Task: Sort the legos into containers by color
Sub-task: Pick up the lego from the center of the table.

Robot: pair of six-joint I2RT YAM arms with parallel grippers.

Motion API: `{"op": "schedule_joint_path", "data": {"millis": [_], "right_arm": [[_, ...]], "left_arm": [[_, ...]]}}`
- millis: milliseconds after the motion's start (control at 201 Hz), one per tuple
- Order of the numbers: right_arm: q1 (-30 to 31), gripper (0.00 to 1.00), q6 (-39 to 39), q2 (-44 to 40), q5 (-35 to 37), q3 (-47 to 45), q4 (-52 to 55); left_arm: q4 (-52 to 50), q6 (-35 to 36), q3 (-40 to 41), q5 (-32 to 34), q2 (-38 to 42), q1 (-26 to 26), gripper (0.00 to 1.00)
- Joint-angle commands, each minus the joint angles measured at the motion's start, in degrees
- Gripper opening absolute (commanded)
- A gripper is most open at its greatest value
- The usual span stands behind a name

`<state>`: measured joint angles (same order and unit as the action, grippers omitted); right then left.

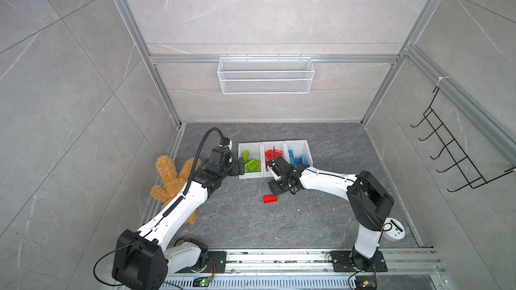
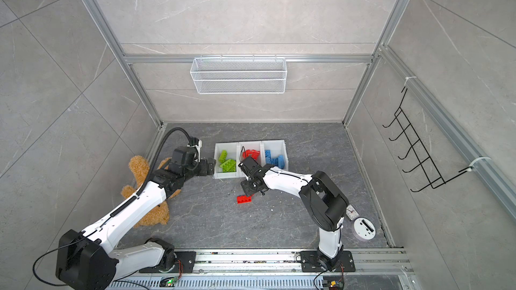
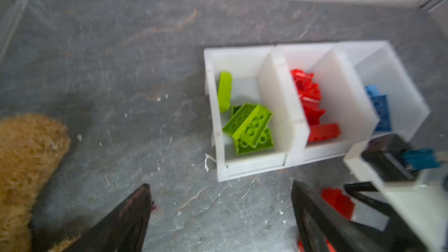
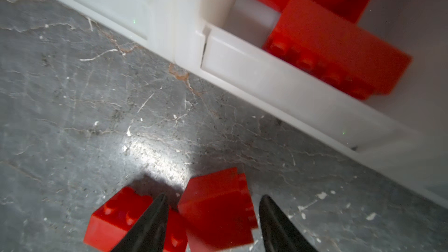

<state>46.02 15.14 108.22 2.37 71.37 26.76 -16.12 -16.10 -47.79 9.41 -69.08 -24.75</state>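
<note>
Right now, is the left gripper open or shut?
Open. The left gripper shows its two black fingers wide apart in its wrist view, gripping nothing.

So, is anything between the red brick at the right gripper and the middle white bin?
Nothing visible on the grey floor between them. The small red studded brick at the right gripper only has the middle white plastic bin's low front lip to clear; a long red brick lies just inside it.
</note>
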Motion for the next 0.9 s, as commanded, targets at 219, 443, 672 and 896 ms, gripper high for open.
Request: {"op": "schedule_joint_path", "data": {"millis": [219, 443, 672, 896], "right_arm": [[0.26, 0.57, -0.25, 4.65, 2.75, 4.18, 4.79], [0.28, 0.45, 2.02, 2.67, 2.94, 2.82, 4.85], [0.25, 0.39, 2.67, -1.54, 5.46, 6.83, 7.52], [-1.64, 0.41, -2.68, 4.45, 6.07, 21.67, 11.54]], "left_arm": [[4.71, -1.21, 1.74, 0.04, -1.14, 0.46, 0.92], [4.45, -1.44, 2.89, -0.51, 0.46, 0.54, 0.92], [4.29, -1.32, 3.81, 0.77, 2.79, 0.67, 0.93], [4.1, -1.46, 3.85, 1.22, 2.61, 0.88, 0.93]]}}
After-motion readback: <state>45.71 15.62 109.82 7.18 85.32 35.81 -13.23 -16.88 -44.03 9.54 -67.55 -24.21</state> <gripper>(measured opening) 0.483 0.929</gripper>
